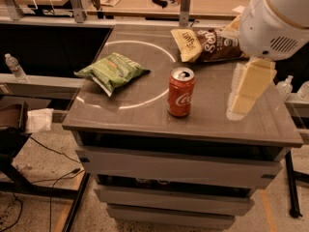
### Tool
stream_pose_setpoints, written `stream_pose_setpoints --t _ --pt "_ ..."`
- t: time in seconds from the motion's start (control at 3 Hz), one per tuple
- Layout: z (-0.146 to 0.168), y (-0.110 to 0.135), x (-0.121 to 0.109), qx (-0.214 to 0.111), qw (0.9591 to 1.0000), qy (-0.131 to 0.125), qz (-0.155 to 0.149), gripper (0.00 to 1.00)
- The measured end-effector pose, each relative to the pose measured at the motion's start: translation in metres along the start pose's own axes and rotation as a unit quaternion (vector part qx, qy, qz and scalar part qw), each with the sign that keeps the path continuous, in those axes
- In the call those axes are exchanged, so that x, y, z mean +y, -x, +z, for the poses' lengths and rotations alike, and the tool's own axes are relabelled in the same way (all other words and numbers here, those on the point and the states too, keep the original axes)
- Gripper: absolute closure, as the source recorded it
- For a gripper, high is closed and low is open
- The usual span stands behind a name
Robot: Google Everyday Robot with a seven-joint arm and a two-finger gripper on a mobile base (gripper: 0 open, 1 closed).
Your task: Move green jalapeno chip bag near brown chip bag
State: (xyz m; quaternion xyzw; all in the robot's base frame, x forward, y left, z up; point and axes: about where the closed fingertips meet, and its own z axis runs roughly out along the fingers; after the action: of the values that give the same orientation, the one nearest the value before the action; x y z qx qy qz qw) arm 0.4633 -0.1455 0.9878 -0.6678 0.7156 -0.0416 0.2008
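The green bag [112,70] lies flat on the left part of the table [145,124], across a white circle [145,99] marked on the top. The brown bag [207,43] lies at the far right, well apart from it and partly hidden by the arm [275,18]. A red can [181,92] stands upright near the front, between the two. The gripper [248,88] hangs over the table's right side, clear of both bags. Whether it is parted or closed cannot be told.

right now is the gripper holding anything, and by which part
Nothing is held. The gripper hangs over the right side of the table, apart from the green jalapeno chip bag, which lies on the left.
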Motion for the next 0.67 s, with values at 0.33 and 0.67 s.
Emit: stream_pose_setpoints --t 0.33,0.67 --pt "0.006 0.031 -0.004 -0.020 0.9992 -0.007 -0.033 0.00" --pt "0.008 0.067 -0.014 -0.050 0.9968 -0.030 -0.056 0.00"
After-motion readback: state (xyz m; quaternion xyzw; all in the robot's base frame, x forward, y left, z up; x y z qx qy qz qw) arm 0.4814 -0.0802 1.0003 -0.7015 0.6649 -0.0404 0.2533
